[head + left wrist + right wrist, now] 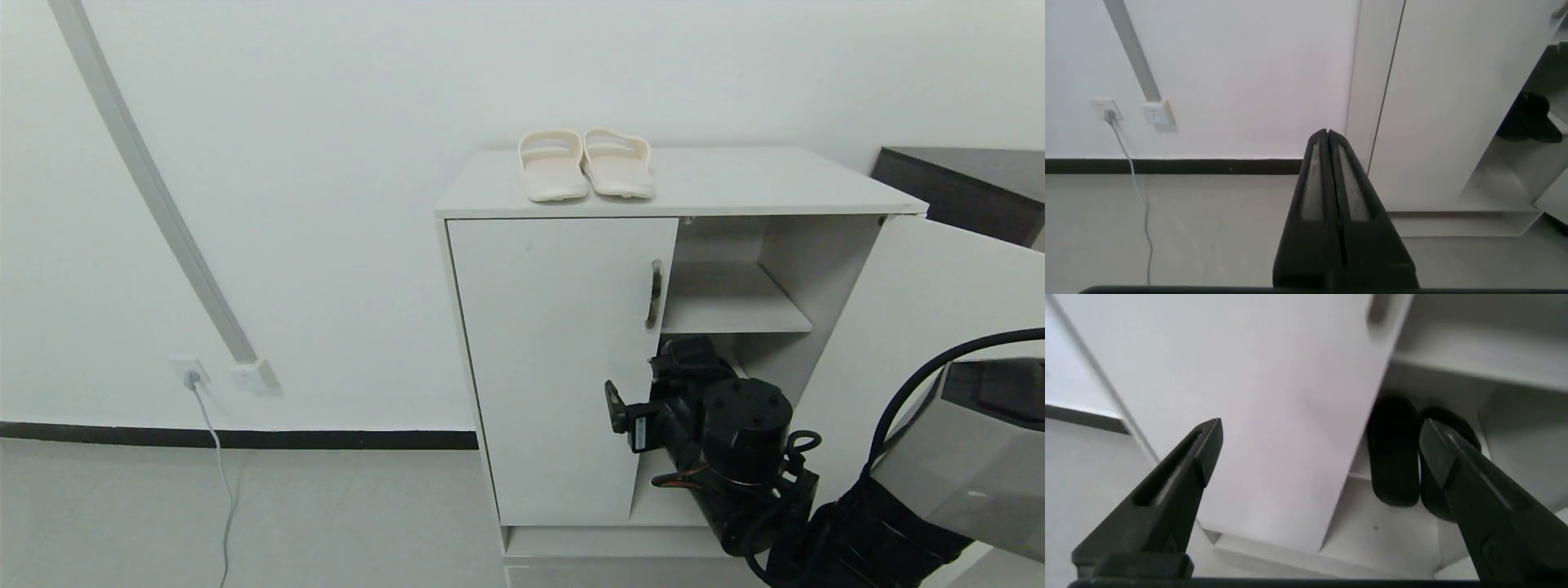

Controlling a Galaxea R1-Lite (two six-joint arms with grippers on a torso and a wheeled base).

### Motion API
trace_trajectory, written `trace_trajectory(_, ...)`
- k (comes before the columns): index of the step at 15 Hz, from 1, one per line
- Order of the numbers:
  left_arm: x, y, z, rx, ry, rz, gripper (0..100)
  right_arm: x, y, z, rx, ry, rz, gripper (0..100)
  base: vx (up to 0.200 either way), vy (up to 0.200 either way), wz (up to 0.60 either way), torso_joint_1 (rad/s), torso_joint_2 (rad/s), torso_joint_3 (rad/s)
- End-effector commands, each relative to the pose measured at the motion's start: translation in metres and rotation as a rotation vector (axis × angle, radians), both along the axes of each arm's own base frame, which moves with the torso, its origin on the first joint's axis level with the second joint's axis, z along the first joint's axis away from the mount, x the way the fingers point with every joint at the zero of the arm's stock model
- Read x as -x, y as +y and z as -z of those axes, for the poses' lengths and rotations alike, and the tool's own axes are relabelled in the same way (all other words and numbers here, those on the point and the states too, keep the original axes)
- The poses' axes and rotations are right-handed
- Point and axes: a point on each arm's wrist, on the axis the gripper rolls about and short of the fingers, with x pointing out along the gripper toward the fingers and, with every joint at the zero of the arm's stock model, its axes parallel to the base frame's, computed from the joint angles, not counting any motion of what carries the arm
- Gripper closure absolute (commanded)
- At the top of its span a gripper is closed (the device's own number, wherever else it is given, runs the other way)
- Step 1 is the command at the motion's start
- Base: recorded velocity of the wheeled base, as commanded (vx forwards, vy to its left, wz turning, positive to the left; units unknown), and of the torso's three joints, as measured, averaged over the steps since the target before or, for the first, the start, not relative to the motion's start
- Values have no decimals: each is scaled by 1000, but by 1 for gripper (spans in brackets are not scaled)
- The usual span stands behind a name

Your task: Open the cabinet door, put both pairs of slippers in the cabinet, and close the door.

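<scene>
A beige pair of slippers (585, 166) lies side by side on top of the white cabinet (735, 184). The cabinet's left door (563, 359) is closed and its right door (922, 310) stands swung open. A black pair of slippers (1392, 457) rests on the lower shelf inside, also seen as black slippers (1527, 118) in the left wrist view. My right gripper (1323, 449) is open and empty, just outside the open compartment and facing the black pair. My left gripper (1327, 140) is shut on nothing, held level and pointing toward the wall and the cabinet's left edge.
An upper shelf (727, 306) inside is bare. The closed door's handle (655, 292) is beside my right arm (735, 433). A wall socket with a cable (192, 377) and a slanted conduit (139, 163) are on the left; dark furniture (963, 184) stands at the right.
</scene>
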Motion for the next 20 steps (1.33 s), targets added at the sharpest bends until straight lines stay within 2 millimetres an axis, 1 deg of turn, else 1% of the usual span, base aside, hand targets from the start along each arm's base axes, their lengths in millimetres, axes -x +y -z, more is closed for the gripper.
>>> trace_trajectory(1,0,0,0,0,1,0,100,0,2,-1,-6,-4,-25,0,0,0,0,144,-481,-339)
trace_trajectory(4,0,0,0,-1,1,0,100,-1,6,-3,-12,-10,-45,0,0,0,0,157,-474,-328)
trace_trajectory(7,0,0,0,-1,1,0,100,-3,3,-10,-30,-28,-35,0,0,0,0,173,-494,-320)
trace_trajectory(12,0,0,0,-1,1,0,100,-1,6,-11,-33,-28,-45,0,0,0,0,199,-511,-311)
trace_trajectory(14,0,0,0,-1,1,0,100,-1,4,-10,-34,-24,-41,0,0,0,0,220,-544,-322)
trace_trajectory(15,0,0,0,-4,1,0,100,0,4,-7,-25,-14,-43,0,0,0,0,232,-559,-320)
trace_trajectory(20,0,0,0,-1,1,-3,100,0,4,-8,-29,-18,-43,0,0,0,0,251,-580,-329)
